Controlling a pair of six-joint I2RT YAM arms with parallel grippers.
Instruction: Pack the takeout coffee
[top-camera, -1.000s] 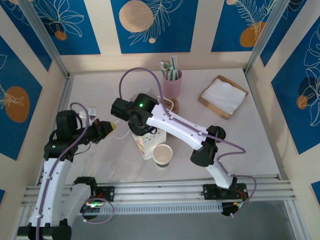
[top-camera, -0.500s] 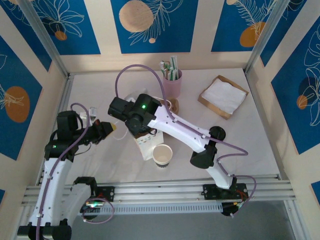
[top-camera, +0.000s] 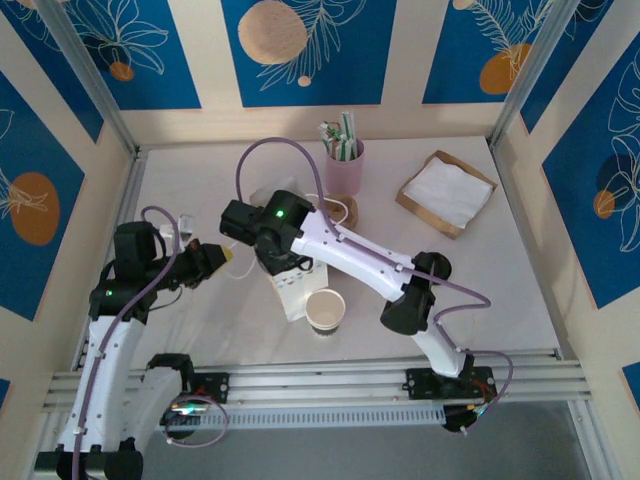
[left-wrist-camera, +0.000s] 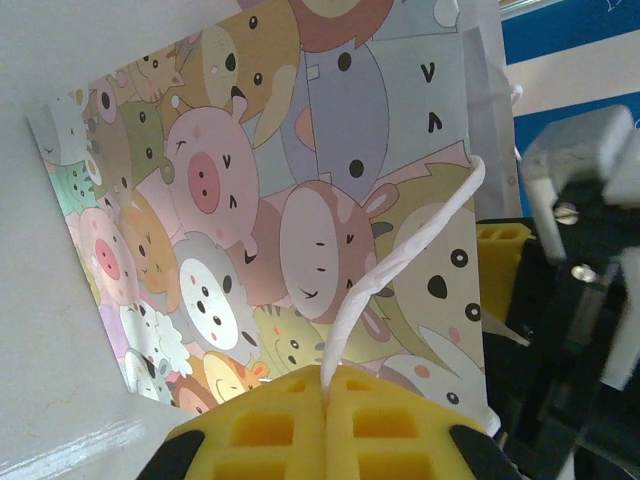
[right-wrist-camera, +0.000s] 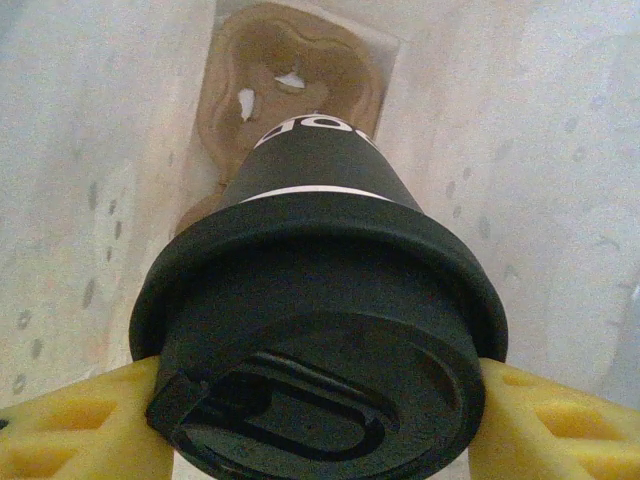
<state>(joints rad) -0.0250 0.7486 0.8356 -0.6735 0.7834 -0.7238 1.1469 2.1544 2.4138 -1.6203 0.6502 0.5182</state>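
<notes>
Inside the bag (top-camera: 293, 294), the right gripper (right-wrist-camera: 320, 420) is clamped on the lid (right-wrist-camera: 320, 330) of the coffee cup (right-wrist-camera: 310, 170), above a carrier (right-wrist-camera: 290, 90). At the bag's nine o'clock, the left gripper (left-wrist-camera: 325, 405) pinches its string handle (left-wrist-camera: 400, 262).

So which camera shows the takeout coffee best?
The right wrist view: the takeout coffee sits close up, lid between the jaws. From above, the right arm covers it; the left wrist faces the bag from outside.

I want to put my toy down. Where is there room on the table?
The bare table on the right, between the napkins and the front rail, is free. The middle is crowded: the paper bag, the lidless cup, the pink straw cup.
</notes>
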